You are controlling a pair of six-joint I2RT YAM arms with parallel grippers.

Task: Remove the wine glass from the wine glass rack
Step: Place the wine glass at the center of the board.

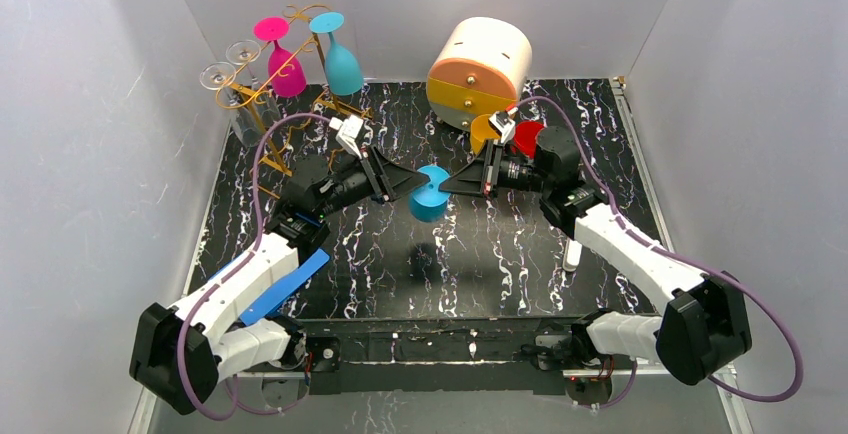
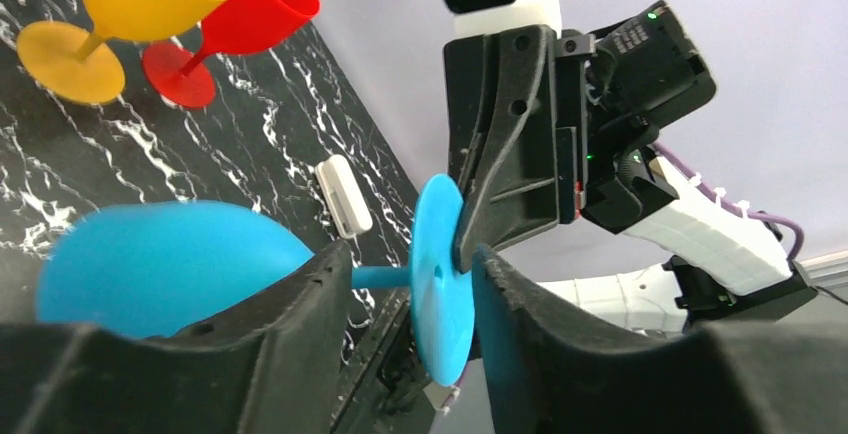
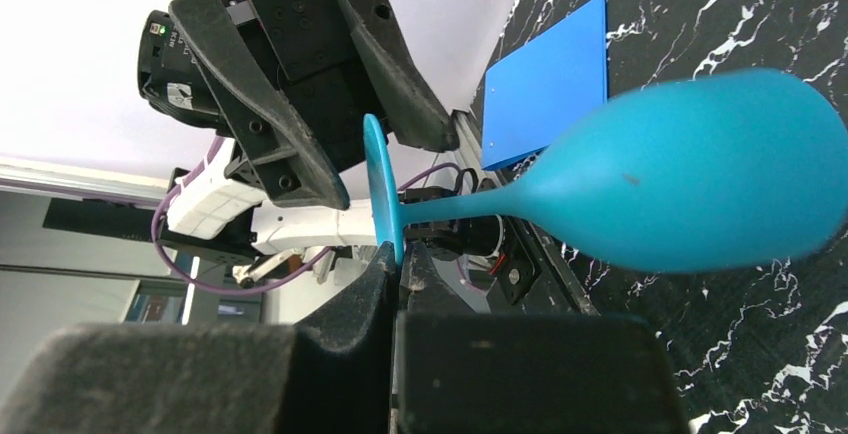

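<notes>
Blue glass [image 1: 432, 194] is off the rack [image 1: 262, 104], held in the air upside down over mid-table [image 1: 500, 284], between the two arms, bowl toward the table. Right gripper [image 3: 395, 254] is pressed together on the rim of the glass's foot; its wrist view shows the disc edge pinched between the fingers, with stem and bowl sticking out to the right. Left gripper [image 2: 412, 259] is spread, one finger on either side of the foot and stem. Can't tell if either finger touches the disc. So only the right clearly has it. Rack stands at the far left, upright, with a pink glass [image 1: 285, 69], a teal glass [image 1: 343, 64] and two clear glasses [image 1: 228, 79] hanging upside down from its loops. Orange glass [image 1: 485, 132] and red glass [image 1: 528, 137] sit just behind the right wrist, side by side, near the round drawer box [image 1: 480, 69] at far centre-right. Blue card [image 1: 285, 286] lies near-left beside the left arm. Small white piece [image 1: 572, 254] lies on the table by the right forearm.
</notes>
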